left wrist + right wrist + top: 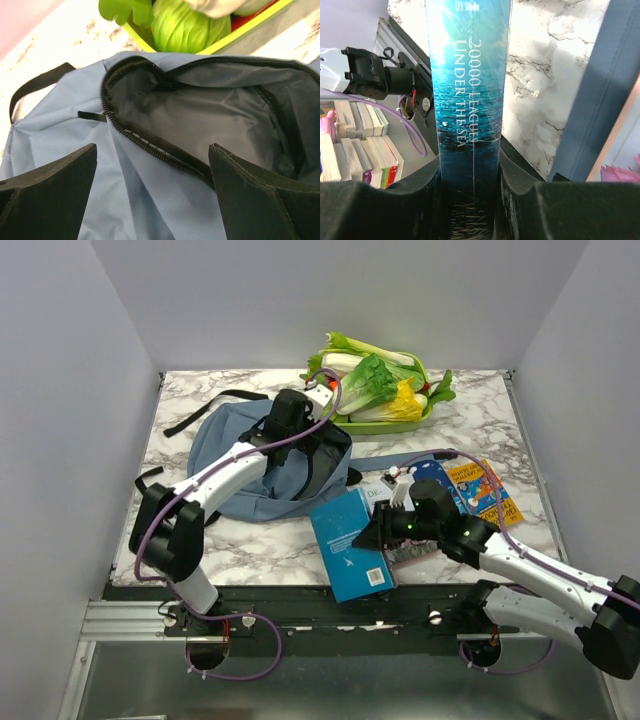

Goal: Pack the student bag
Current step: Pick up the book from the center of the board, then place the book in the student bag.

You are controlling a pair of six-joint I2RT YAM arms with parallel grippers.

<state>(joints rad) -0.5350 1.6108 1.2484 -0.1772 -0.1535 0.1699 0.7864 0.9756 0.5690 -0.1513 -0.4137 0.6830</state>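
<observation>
Student bag [60, 140] beneath left gripper [152, 150]

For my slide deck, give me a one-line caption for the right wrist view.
Right pincer clamped on a blue book, 20000 Leagues Under the Sea, marble table behind.

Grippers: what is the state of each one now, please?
Left gripper: open, holding nothing, over the bag.
Right gripper: closed on the book.
</observation>
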